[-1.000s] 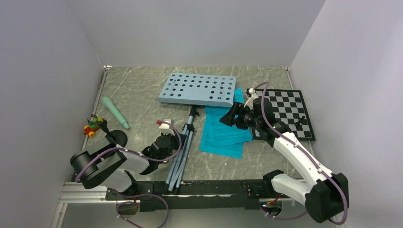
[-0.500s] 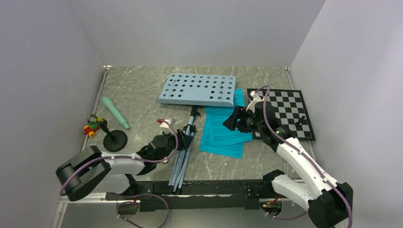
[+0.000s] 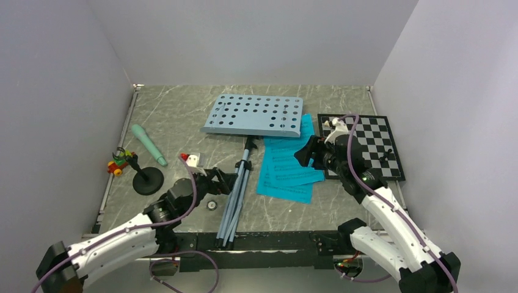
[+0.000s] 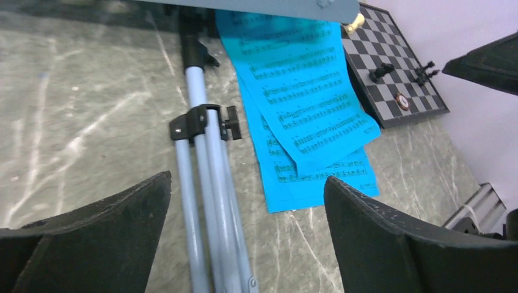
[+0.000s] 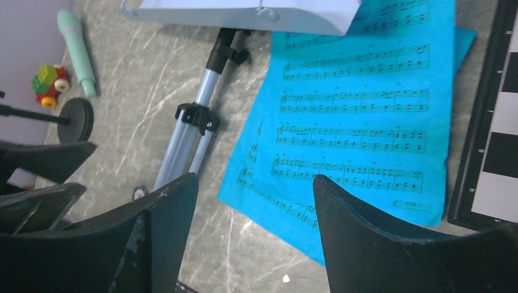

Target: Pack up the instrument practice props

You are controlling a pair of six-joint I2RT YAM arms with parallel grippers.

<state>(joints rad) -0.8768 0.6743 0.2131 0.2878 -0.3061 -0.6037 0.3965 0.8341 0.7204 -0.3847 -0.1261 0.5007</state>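
The pale-blue music stand lies flat, its perforated tray (image 3: 253,115) at the back and its folded tripod legs (image 3: 235,195) pointing toward me. My left gripper (image 3: 223,182) hovers open just left of the legs. In the left wrist view the legs (image 4: 204,183) run between its spread fingers, and the left gripper (image 4: 247,177) holds nothing. Turquoise music sheets (image 3: 287,171) lie right of the legs. My right gripper (image 3: 308,152) stands open above the sheets (image 5: 360,110), its jaws empty (image 5: 255,177). The mint-green microphone (image 3: 148,144) and black round-based stand (image 3: 146,180) are at the left.
A chessboard (image 3: 366,143) with a few pieces lies at the right, just past the sheets. A small toy car (image 3: 117,163) sits at the left edge by the microphone stand. A small round disc (image 3: 212,205) lies left of the tripod legs.
My left gripper has opened wide and let go of the tripod legs, and the left arm has moved up. The right gripper has drifted slightly right and toward me.
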